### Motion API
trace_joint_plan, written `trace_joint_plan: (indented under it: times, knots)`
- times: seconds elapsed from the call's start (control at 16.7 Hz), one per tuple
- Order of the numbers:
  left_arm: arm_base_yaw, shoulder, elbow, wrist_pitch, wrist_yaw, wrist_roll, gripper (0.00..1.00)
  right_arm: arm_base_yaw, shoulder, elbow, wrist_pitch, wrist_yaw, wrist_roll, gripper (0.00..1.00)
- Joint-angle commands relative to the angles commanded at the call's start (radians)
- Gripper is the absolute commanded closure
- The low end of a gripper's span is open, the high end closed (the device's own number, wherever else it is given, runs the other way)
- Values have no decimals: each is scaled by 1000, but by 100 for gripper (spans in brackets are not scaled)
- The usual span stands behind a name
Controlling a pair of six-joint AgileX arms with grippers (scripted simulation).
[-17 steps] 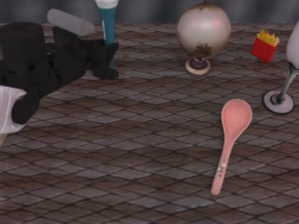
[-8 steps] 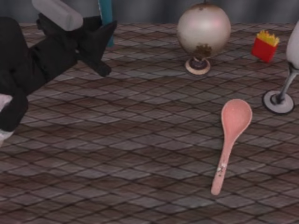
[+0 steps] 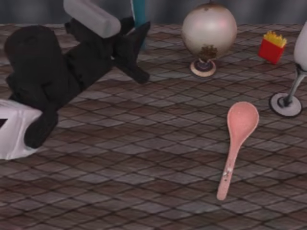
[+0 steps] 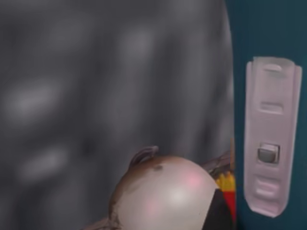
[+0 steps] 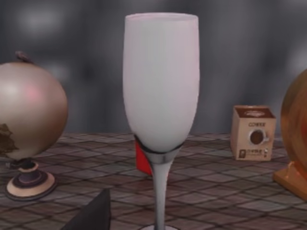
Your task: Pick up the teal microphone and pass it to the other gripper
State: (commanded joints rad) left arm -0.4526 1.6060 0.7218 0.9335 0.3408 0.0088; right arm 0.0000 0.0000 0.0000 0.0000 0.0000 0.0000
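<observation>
- Left gripper (image 3: 135, 45) sits well up off the surface (image 3: 144, 158), over to the left of the globe (image 3: 209, 29). Its jaws are clamped on the teal microphone (image 3: 138, 9), which hangs between the two fingers with only a bit of teal handle showing at the top view's upper edge.
- The left wrist view is filled on one side by that handle, white switch strip (image 4: 269, 134) facing the camera, so the grip looks to be on the handle, not the head. I can't see the head at all.
- Right gripper isn't in the top view. Its wrist camera only catches a dark wedge (image 5: 93, 213) low down, probably one finger, so I can't tell how its jaws stand. It's looking at the wine glass (image 5: 160, 96) with the globe off to one side.
- My read: the pick is done and the carry toward the handover is the step in hand.
- To do it well, I'd bring the mic across in front of the globe rather than over it, keep the squeeze steady and leave a free stretch of handle for the other gripper.
- Watch the wine glass on the far side of the globe. It's tall and tippy-looking, right where the right arm has to come from.
- The pink spoon (image 3: 236, 143) lies flat below the globe, out of the way.
</observation>
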Motion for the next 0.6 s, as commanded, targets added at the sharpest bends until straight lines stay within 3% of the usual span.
trace_joint_plan:
  times: [0.24,0.6]
  knots:
    - [-147,-24,-9,38,-156,-12,100,0,0,0,0,0,0,0]
    - [-167,-27,-7,44,-177,-12,100,0,0,0,0,0,0,0]
